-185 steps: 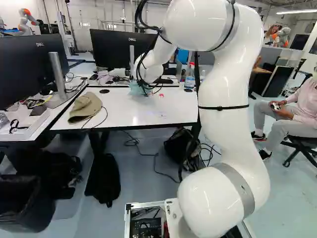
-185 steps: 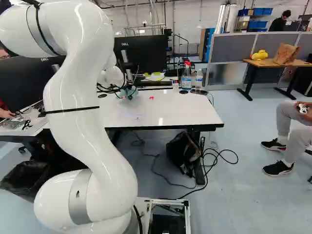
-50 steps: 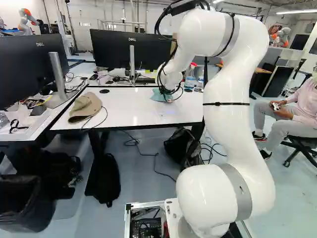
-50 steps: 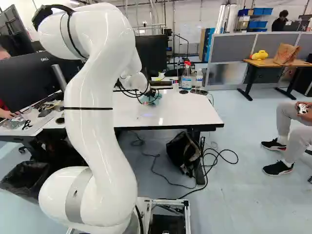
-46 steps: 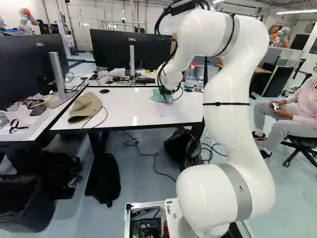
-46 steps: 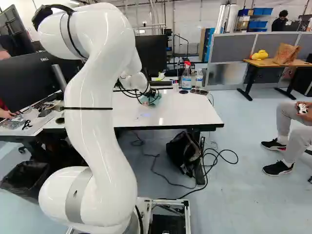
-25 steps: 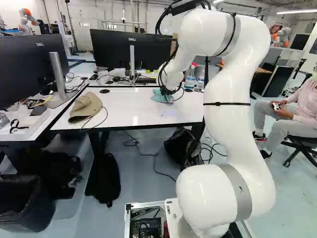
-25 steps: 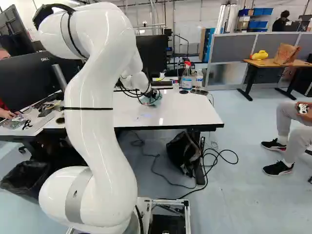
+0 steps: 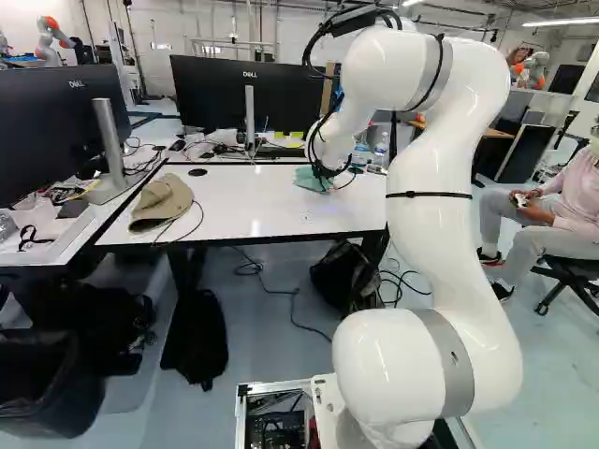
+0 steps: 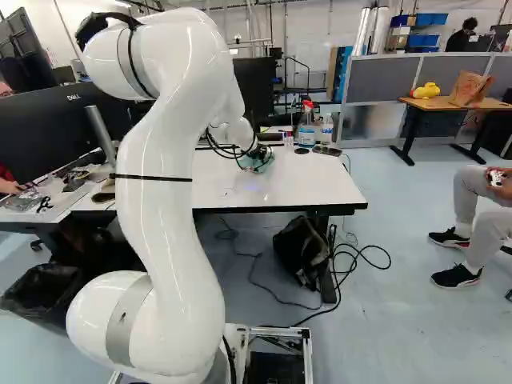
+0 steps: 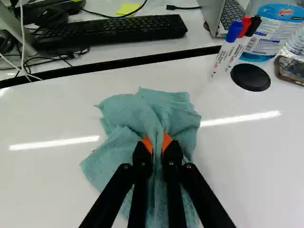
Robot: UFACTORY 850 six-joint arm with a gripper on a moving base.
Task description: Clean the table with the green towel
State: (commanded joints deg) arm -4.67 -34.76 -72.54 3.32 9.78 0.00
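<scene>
Landmark: spray bottle (image 11: pixel 273 33), upright toward the table's far side.

Green towel (image 11: pixel 124 111): on the table, left of the bottle and nearer the base. Bunched at its crest, corners spread unevenly.

Gripper (image 11: pixel 157 145): closed on the towel, a raised fold pinched between both orange pads, tips low over the cloth.

Table (image 11: pixel 247 147): white, glossy, running left of the bottle and from it toward the base. Small reddish speck (image 11: pixel 93 150) at the towel's edge, left of the bottle; too small to identify. Faint bluish patch (image 10: pixel 226 191) left of the bottle, closer to the table's front edge than the towel is; mark or glint, cannot tell.

Step in hand, as judged: wiping, with the cloth already in grip. Method: hold height so the cloth lies pressed flat and the tips do not scrape. Light, even pressure; too much could bunch the fold further or drag it out of the pads. Overlapping strokes: take the speck first, then work toward the bluish patch.

Hazards: whiteboard markers (image 11: pixel 232 47) stand just left of the bottle and would topple at a brush from a loose corner. Black disc (image 11: pixel 250 77), just on the bottle's base side; its rim may snag cloth. Keyboard (image 11: pixel 114 32), left of the bottle across the seam; turn strokes short of it. Hat (image 9: pixel 161 201), well left of the bottle; steer round it or leave that patch.
</scene>
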